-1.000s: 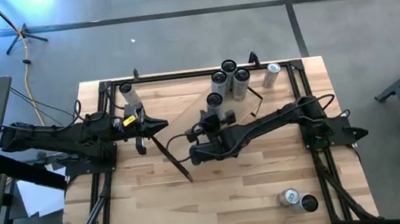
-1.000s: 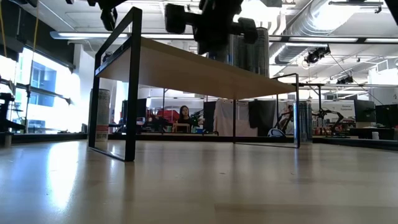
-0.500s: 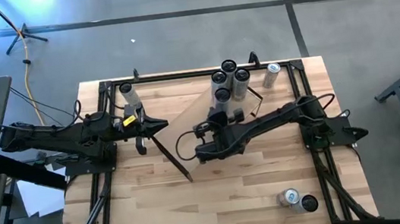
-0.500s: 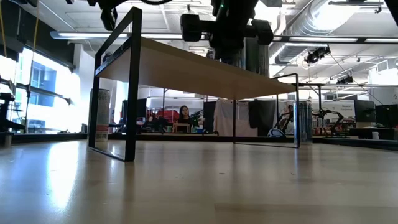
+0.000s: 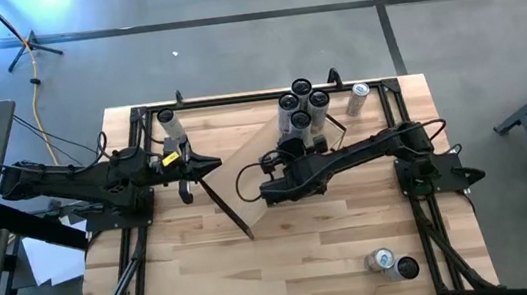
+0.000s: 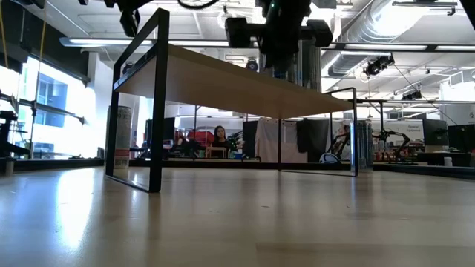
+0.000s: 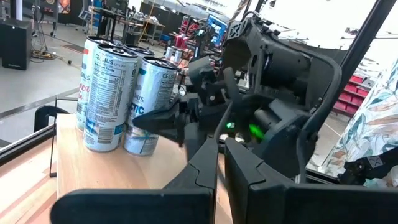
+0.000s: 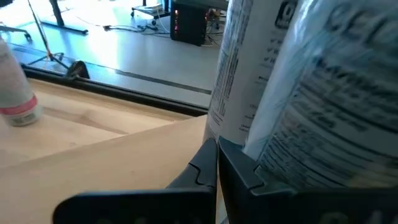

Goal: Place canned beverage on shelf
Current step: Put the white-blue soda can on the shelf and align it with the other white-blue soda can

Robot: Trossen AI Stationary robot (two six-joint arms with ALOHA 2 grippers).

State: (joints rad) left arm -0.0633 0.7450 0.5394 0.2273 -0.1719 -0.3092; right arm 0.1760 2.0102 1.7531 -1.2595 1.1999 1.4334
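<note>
my right hand (image 5: pixel 293 150) sits closed and empty over the shelf (image 5: pixel 247 175), right beside the upright cans (image 5: pixel 301 107) clustered at its far end. my left hand (image 5: pixel 207 164) waits closed near the shelf's other end. spare cans (image 5: pixel 392 263) lie on the table (image 5: pixel 297 254) near its front right corner, well apart, nearer my right arm.

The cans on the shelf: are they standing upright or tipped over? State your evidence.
Upright. The high view shows the cans' round tops on the shelf; the left wrist view shows them standing on end.
</note>
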